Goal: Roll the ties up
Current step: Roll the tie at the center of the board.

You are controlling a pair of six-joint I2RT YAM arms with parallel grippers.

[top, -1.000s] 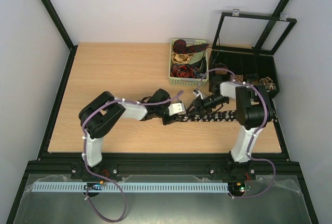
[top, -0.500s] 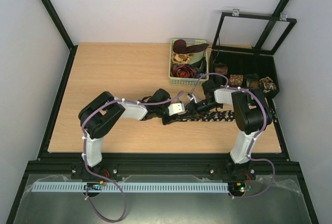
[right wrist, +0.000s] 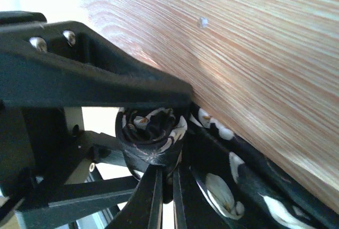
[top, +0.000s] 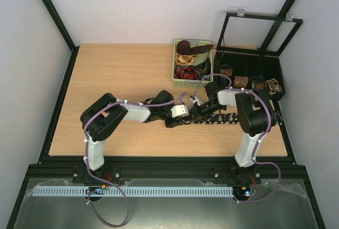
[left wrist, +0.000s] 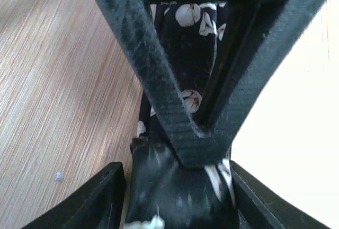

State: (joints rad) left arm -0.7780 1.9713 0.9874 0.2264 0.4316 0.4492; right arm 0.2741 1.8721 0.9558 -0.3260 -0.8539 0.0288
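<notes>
Swung in leftward, the right gripper (top: 197, 108) now meets the left gripper (top: 171, 121) at the black tie (top: 222, 119), just on the near side of the green basket (top: 174, 64).
Left jaws stand partway apart, flanking the coil (right wrist: 151, 133); I cannot tell whether they press it. Right fingers (right wrist: 154, 197) are pinched narrow on the coil's rim. The unrolled strip trails rightward past the basket, flat on the table (top: 116, 70).
</notes>
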